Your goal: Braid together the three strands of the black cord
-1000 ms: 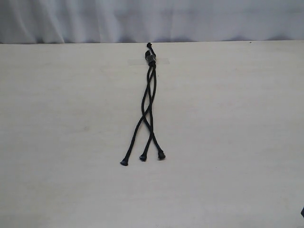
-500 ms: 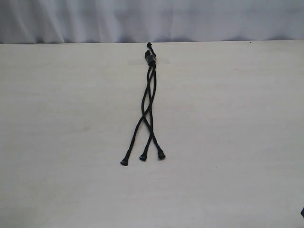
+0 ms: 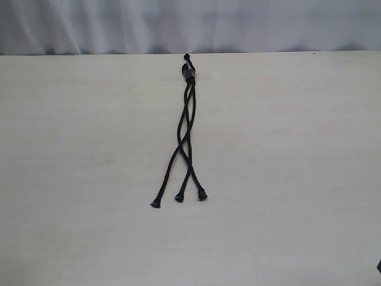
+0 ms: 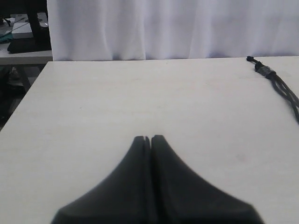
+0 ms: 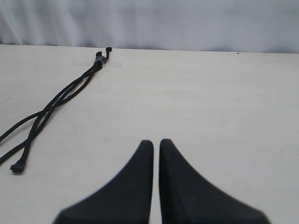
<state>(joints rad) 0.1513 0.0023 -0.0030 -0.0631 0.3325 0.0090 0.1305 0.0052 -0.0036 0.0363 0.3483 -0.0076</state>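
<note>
- The black cord lies flat on the pale table. It runs from its knotted head near the far edge toward the near side in the exterior view. The three strands cross loosely a couple of times and fan apart at their knobbed tips.
- The cord looks light, limp and matte (probably grippy enough, though a pulled strand may drag its neighbours along). Each strand is best pinched a little above its tip, where the three lie apart.
- A strip of clear tape seems to pin the head down, which should anchor the cord against pulling.
- The left gripper has its jaws pressed together on nothing, well apart from the cord.
- The right gripper is likewise closed and empty, touching no strand.
- No other object shows on the table. A white curtain hangs behind it, and nothing stands between the grippers and the tips.
</note>
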